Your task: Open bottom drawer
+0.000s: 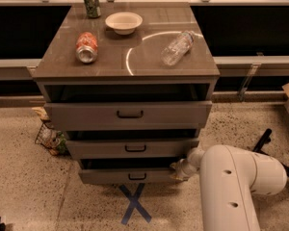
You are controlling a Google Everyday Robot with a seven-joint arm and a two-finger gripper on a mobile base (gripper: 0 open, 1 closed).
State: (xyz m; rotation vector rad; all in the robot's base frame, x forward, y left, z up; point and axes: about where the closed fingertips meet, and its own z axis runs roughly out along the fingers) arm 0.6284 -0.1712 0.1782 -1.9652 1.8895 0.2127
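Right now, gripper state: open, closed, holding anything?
Gripper: low beside the right end of the bottom drawer front; partly open; whether it is gripping cannot be told.

— How many drawers does the desk have?
— Three: top drawer [86, 115], middle drawer [96, 149], bottom drawer [103, 177].
— And on the top?
— Two cans: a standing can [91, 1] at the back left corner and a lying can [86, 47] near the left edge. One bowl [124, 22] near the back edge, one bottle [177, 47] toward the right edge.
— Grippers?
— One gripper [180, 169], at the right end of the bottom drawer, on one white arm [231, 177].
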